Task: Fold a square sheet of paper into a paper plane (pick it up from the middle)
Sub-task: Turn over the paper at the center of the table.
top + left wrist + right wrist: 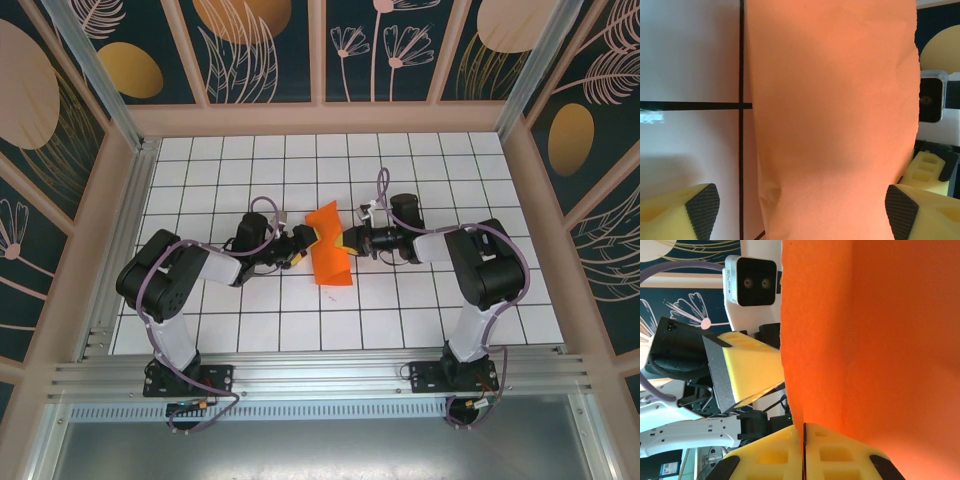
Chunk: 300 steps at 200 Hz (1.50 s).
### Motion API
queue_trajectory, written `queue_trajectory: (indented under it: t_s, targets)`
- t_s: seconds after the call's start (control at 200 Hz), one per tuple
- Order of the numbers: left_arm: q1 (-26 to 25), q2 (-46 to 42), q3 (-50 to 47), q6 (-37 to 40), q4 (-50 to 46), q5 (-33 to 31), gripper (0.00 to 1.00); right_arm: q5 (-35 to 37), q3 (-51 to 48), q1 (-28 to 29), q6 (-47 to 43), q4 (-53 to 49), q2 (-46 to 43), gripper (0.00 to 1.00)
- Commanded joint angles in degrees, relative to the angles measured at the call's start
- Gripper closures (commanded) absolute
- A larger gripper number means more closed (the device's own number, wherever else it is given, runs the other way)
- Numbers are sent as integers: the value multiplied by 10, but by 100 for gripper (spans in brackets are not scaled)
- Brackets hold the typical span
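Between the two arms, over the middle of the surface, the paper is held up, bent and curled. Its low end looks to rest on the tiles. The right fingers are pressed together on one edge of it. The left fingers are spread wide, one on each side of the paper, not squeezing it. Only one pinch holds the paper, so it could slip out or flop over. If the left fingers close in the wrong spot, they may crumple it or make a crooked fold. A hard pull could tear it.
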Motion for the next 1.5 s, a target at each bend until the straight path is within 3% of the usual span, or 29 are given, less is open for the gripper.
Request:
queue_trajectory:
  t_s: [0.0, 0.255, 0.515, 0.675, 1.011, 1.496]
  targets:
    - [0, -6, -14, -25, 81, 26, 8, -41, -6, -2, 23, 44, -19, 92]
    - [0, 3, -29, -66, 165, 45, 2, -58, -6, -1, 72, 84, -32, 92]
    - [-1, 19, -28, -100, 227, 54, 2, -68, 1, 6, 97, 93, -52, 92]
    - [-1, 25, -38, -139, 289, 61, 2, -58, 11, 10, 64, 47, -49, 92]
    - [1, -12, -46, -107, 241, 41, 24, -38, 10, 1, 21, -3, -12, 93]
    - [12, -15, -60, -112, 247, 23, 45, -30, 0, -11, 5, -17, -12, 93]
